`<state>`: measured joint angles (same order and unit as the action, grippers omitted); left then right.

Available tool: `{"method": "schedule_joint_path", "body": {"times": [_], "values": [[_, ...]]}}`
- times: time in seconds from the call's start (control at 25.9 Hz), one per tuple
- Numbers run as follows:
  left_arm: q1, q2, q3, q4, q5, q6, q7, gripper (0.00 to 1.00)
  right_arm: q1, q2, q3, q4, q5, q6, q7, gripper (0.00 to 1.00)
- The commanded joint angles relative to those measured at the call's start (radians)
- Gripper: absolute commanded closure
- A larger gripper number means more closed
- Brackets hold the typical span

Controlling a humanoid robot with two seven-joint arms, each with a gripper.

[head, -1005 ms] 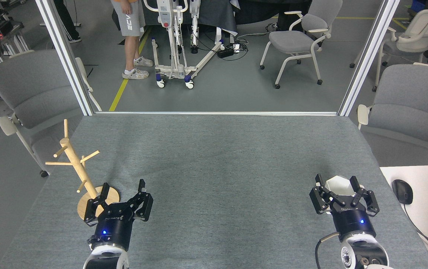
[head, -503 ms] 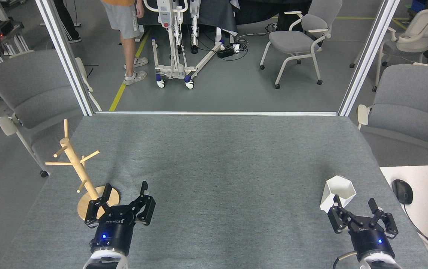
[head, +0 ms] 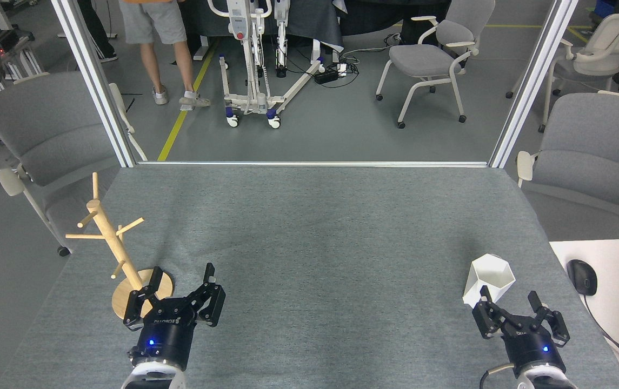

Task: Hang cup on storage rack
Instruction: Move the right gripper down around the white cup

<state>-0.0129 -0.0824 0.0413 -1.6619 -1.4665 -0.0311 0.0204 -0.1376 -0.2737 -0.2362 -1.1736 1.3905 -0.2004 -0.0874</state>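
Hovering empty with fingers apart, my right hand (head: 520, 320) sits just short of the cup (head: 488, 280) (upright near the table's right edge); a clumsy reach could topple it. My left hand (head: 177, 301), also spread, could knock the mug tree (head: 112, 243).

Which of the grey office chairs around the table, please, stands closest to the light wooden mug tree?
The grey padded chair left of the table, directly behind the light wooden mug tree. The other grey chairs stand across the floor or on the right side.
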Motion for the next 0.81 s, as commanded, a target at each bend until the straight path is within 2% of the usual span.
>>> {"method": "schedule_joint_path", "body": {"times": [0.0,0.77], "values": [[0.002,0.001,-0.001,0.002,0.000,0.002,0.000,0.00,-0.033,-0.001,0.000,0.057,0.002,-0.001,-0.009,0.01],[-0.001,0.000,0.000,0.030,0.000,-0.001,0.001,0.00,-0.069,-0.001,0.002,0.120,0.033,0.013,-0.021,0.01]]}}
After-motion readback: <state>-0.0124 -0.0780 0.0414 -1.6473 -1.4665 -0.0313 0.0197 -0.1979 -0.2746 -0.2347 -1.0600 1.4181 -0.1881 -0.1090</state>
